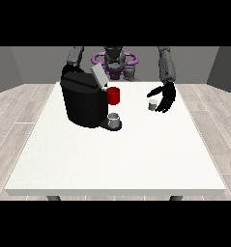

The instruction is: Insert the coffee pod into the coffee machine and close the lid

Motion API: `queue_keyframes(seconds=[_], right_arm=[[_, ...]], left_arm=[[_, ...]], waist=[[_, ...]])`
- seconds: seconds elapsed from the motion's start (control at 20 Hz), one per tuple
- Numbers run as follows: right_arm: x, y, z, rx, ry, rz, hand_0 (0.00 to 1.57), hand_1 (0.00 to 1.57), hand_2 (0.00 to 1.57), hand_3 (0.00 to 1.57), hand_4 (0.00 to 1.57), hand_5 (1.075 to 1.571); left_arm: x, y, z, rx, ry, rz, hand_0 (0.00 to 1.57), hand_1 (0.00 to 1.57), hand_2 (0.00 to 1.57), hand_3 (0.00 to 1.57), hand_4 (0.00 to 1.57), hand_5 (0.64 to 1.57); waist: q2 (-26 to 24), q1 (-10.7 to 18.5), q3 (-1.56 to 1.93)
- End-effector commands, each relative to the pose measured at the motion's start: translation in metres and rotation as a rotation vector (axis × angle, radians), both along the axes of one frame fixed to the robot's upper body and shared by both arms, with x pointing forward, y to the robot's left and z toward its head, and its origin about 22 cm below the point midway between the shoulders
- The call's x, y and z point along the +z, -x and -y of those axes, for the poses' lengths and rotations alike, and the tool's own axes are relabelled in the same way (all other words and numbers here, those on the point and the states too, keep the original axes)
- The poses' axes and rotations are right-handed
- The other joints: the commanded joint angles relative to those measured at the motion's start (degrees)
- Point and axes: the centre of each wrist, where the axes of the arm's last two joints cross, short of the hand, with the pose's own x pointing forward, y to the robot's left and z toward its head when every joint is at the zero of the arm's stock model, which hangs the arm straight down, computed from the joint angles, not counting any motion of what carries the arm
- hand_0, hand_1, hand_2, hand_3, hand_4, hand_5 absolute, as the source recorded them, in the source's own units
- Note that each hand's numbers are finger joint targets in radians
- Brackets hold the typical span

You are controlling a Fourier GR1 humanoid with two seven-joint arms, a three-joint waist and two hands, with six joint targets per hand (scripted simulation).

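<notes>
The fingers [168, 102] of the hand at the view's right [165, 96] hang down, spread and only slightly bent, with the thumb reaching out toward the view's left; they grasp nothing. Just below that thumb in the view, the coffee pod [152, 104] stands upright on the white table [117, 154], a small grey cylinder. Whether the thumb touches it cannot be told; no finger curls round it. Above the hand, its grey forearm [166, 65] rises toward the robot's shoulder at the top of the view.

Well apart from the pod, toward the view's left, stands the black coffee machine [83, 101], a bulky rounded body on the table's far left part. Its grey lid [99, 76] is raised, tilted up and back from the top of the machine. On the machine's side facing the pod sits a red part [113, 95], and below it a small grey cup [114, 119] rests on the machine's dark base plate.

The other arm [76, 57] comes down at the view's left behind the machine; its hand is hidden by the machine's body, so how its fingers lie cannot be told.

Behind the table the robot's torso [114, 60] shows, with purple rings at either side
</notes>
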Motion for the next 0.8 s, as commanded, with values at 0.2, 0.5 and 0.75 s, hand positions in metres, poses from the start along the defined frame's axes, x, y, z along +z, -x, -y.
queue_keyframes(seconds=[0.2,0.5,0.75], right_arm=[[-0.001,-0.008,0.007,-0.010,-0.021,-0.001,0.00,0.00,0.00,0.00,0.51,1.571],[0.001,-0.011,0.010,-0.026,-0.054,0.033,0.00,0.00,0.00,0.00,0.51,1.571],[0.014,-0.005,-0.001,0.016,-0.035,0.055,0.00,0.00,0.00,0.00,0.43,1.571]], left_arm=[[-0.002,-0.011,0.021,-0.015,-0.109,0.076,0.72,0.72,0.85,0.62,0.15,1.571],[0.009,-0.017,0.005,0.013,-0.157,0.135,0.84,0.84,0.97,0.75,0.38,1.571],[-0.005,-0.005,-0.015,0.011,-0.273,0.108,0.90,0.90,1.01,0.78,0.31,1.571]], waist=[[-0.5,0.4,0.01],[1.3,0.5,0.02],[3.0,-2.2,-0.02]])
